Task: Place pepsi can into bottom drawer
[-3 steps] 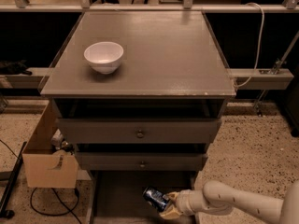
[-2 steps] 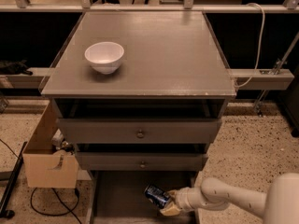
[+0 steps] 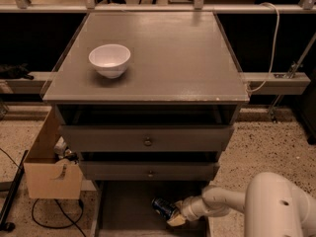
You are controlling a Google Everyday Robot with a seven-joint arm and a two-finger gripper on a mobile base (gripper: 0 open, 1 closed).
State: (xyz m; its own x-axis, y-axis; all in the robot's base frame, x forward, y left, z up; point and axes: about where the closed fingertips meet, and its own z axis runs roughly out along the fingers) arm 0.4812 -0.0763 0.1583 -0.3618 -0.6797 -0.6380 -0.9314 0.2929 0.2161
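The pepsi can [image 3: 162, 207] is dark blue and lies tilted inside the bottom drawer [image 3: 123, 211], which is pulled out at the foot of the cabinet. My gripper [image 3: 174, 215] reaches into the drawer from the right on a white arm and is shut on the can's right end. The can sits low over the drawer floor, right of the middle; I cannot tell if it touches the floor.
A white bowl [image 3: 109, 59] stands on the cabinet top [image 3: 173, 58]. Two grey drawer fronts with knobs [image 3: 147, 141] hang above the open drawer. A cardboard box [image 3: 49, 169] and cables sit on the floor at left. My white arm [image 3: 276, 209] fills the lower right.
The arm's bulk has come further into view at lower right. The gripper and can have shifted only slightly inside the bottom drawer.
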